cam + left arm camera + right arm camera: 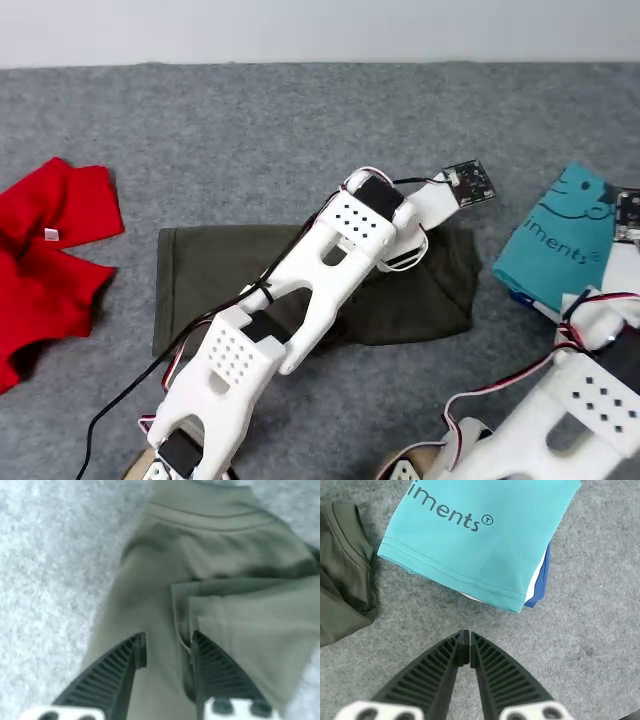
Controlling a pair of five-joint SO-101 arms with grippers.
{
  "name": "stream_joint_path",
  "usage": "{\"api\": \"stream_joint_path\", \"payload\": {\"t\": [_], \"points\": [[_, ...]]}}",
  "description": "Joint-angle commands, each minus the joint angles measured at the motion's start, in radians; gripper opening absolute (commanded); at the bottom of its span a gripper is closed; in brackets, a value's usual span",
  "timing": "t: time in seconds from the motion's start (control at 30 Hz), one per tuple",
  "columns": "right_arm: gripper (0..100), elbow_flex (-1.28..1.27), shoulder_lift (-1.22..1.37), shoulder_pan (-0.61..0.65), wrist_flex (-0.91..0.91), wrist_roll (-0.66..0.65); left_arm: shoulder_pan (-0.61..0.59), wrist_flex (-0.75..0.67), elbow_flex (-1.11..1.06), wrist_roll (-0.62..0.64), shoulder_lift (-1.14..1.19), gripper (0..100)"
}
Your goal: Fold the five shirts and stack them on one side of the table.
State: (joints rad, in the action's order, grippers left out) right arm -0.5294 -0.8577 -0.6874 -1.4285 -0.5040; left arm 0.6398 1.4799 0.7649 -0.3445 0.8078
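Olive shirt (200, 270) part folded mid table (300, 120), our left gripper (167, 645) spread apart on it, our right gripper (466, 640) pressed shut and empty near the folded teal shirt (485, 535), red shirt (50, 250) lying far off

Olive shirt (200, 270), red shirt (50, 250), lettered teal shirt (565, 235), possibly blue shirt (541, 580)
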Motion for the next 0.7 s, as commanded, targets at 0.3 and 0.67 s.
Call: {"api": "stream_joint_path", "payload": {"t": [0.3,0.67], "points": [[0.9,0.009,-0.021,0.010,0.010,0.003,0.049,0.278,0.050,0.002,-0.180,15],[0.9,0.009,-0.019,0.012,-0.016,0.000,-0.009,0.084,-0.441,0.003,-0.250,15]]}}
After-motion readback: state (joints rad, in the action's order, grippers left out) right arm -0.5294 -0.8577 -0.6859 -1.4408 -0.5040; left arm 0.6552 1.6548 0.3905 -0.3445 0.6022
